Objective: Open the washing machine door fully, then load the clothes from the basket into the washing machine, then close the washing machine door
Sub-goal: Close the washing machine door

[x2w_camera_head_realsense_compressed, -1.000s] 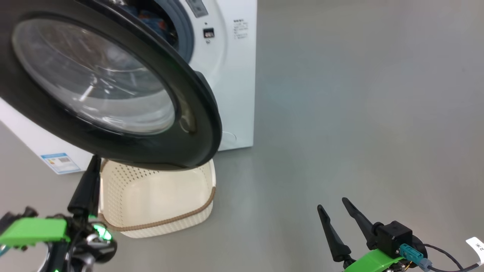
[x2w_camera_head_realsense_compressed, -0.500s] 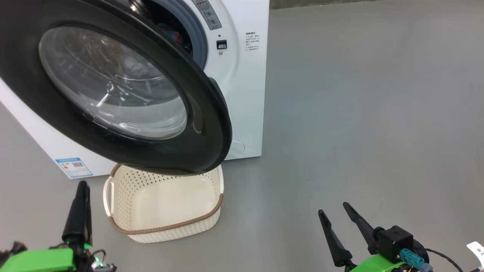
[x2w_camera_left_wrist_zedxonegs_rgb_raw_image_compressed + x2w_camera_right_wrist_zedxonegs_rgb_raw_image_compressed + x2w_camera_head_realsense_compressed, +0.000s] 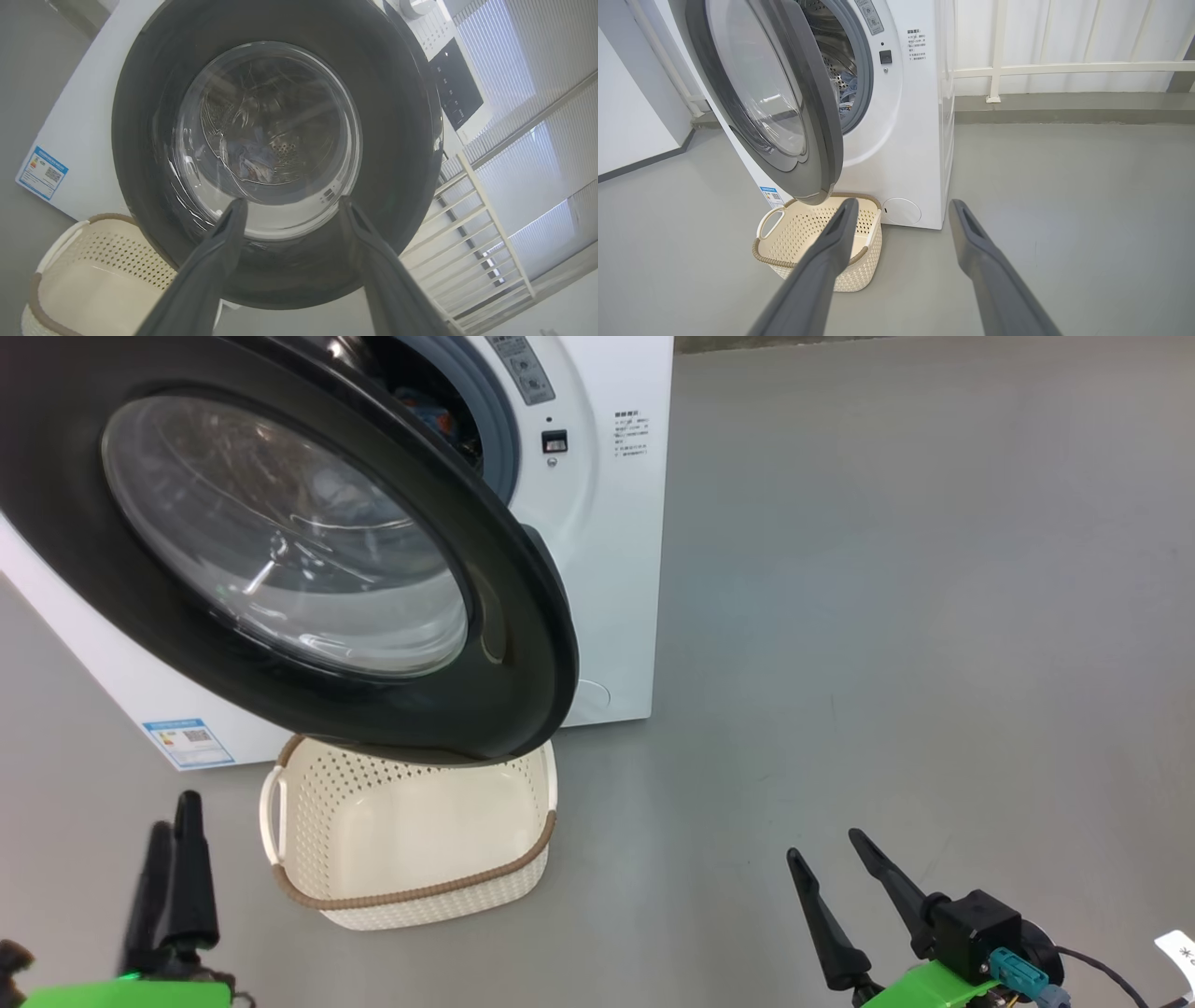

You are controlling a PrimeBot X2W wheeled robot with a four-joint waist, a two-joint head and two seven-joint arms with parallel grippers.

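The washing machine door (image 3: 280, 551) hung half-swung before the washing machine (image 3: 611, 541), above the empty basket (image 3: 439, 905) at its foot; the clothes (image 3: 847, 91) lay inside its drum (image 3: 829, 46). Left gripper (image 3: 292, 205) and right gripper (image 3: 901, 205) stood in front, fingers apart and empty, free, I judged, to push the door shut.

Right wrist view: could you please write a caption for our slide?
Open right pincer faces the ajar washing machine door, empty basket below it.

Cameras face the washing machine door (image 3: 518, 691)
Head looks down; left wrist close, angled upward; right wrist low, farther back.
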